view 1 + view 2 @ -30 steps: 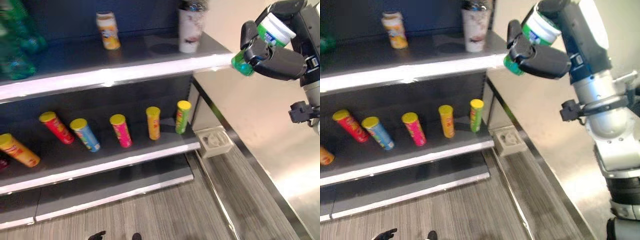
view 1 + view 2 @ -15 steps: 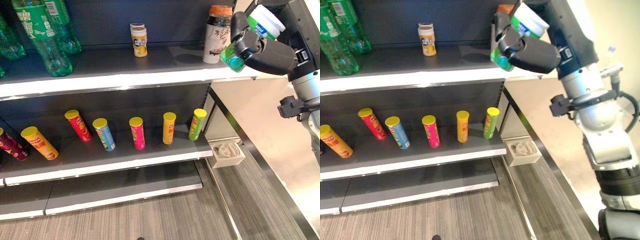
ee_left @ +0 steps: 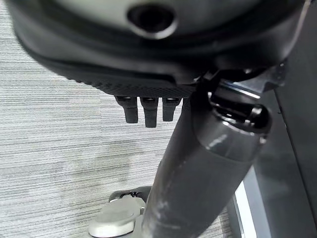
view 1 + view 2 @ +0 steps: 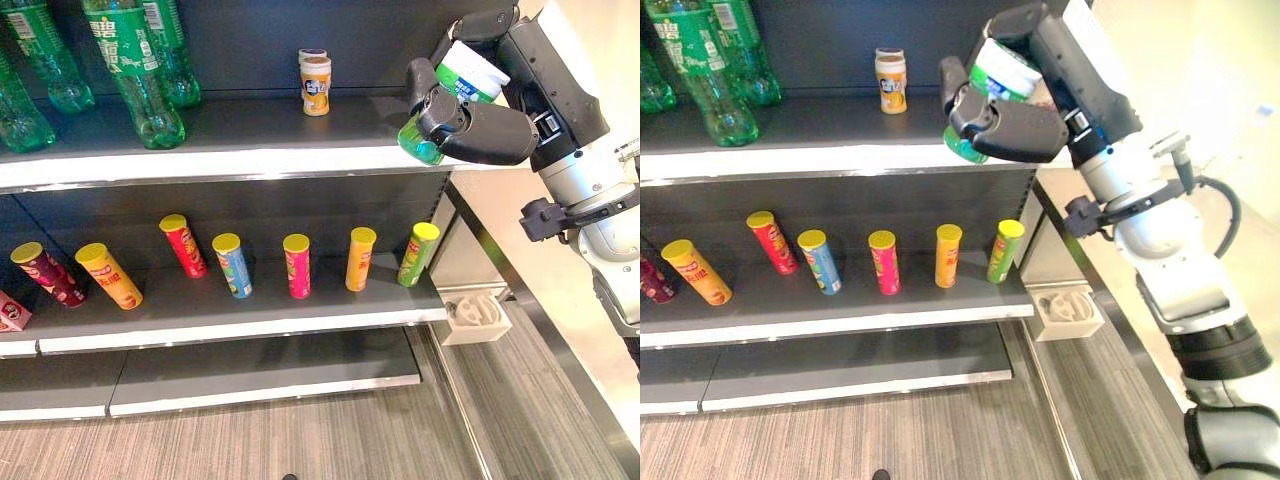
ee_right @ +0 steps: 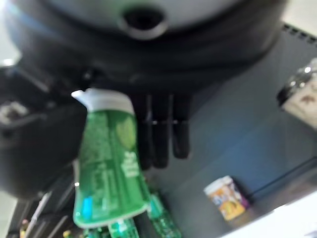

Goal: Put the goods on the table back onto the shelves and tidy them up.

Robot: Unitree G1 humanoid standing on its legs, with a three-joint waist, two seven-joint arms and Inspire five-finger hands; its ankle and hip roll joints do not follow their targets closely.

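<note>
Overhead, we note the right hand [image 4: 480,125] raised at the right end of the top shelf [image 4: 230,160], fingers and thumb curled round a green bottle [image 4: 445,95] with a white cap; the bottle lies tilted in the grip, cap toward the arm, green base toward the shelf, and sits just above the shelf's front edge; the right wrist view shows the same bottle [image 5: 109,163] clamped between thumb and fingers [image 5: 161,134]; on the top shelf we see a small orange jar [image 4: 315,85] standing upright toward the back, well apart from the hand, and tall green soda bottles [image 4: 135,75] grouped at the left end; the right wrist view also catches a pale patterned cup [image 5: 303,96] with a dark lid on that shelf; the middle shelf [image 4: 240,320] carries a row of tube cans [image 4: 298,266], standing, spaced apart: green at the right end, then orange, pink, blue and red, with a yellow and a dark red one further left; a white tray [image 4: 478,312] sits on the floor beside the shelf's right end; the left hand [image 3: 146,109] shows in its own wrist view over grey striped flooring, fingers hanging straight, holding nothing.
</note>
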